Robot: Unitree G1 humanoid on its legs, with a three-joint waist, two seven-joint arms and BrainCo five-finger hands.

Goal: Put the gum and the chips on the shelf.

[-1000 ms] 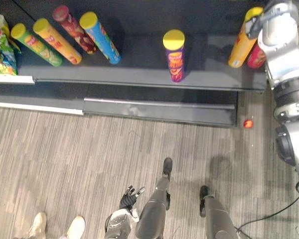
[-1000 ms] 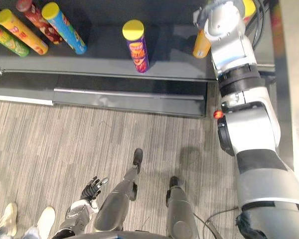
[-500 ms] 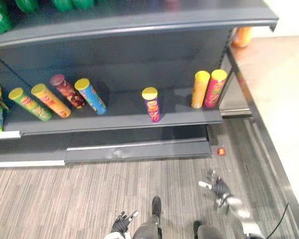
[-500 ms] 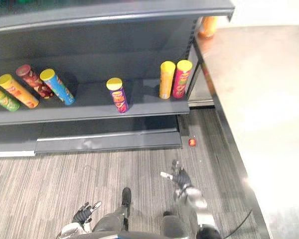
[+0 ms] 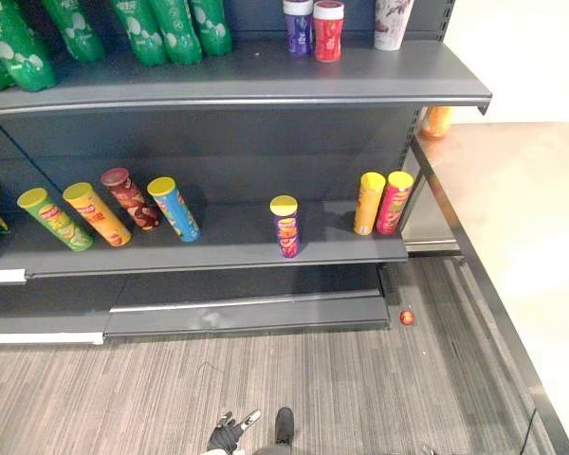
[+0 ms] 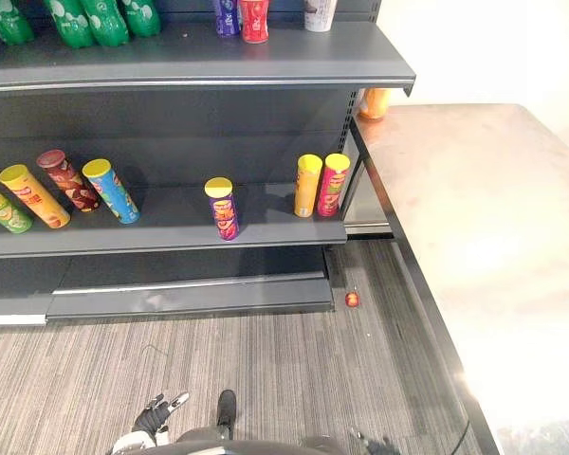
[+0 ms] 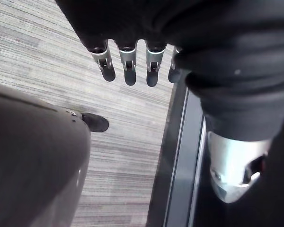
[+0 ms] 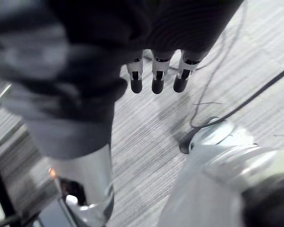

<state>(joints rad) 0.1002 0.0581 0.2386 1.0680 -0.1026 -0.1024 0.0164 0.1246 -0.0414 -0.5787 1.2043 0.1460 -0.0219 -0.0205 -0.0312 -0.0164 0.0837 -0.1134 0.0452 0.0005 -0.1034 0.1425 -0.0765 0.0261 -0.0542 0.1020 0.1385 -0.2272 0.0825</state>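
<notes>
Left hand & right hand hang by the floor, fingers straight, holding nothing. Yellow chip can & pink chip can stand on lower shelf; small tubs, prob. gum, on upper shelf. Task looks done.

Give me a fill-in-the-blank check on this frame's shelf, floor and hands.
The lone purple cylindrical chip can on the dark grey metal shelf has a ____ lid.
The small red round object lies on the striped grey ____.
The left hand and the right hand hang open, holding ____.
Missing: yellow; floor; nothing.
</notes>
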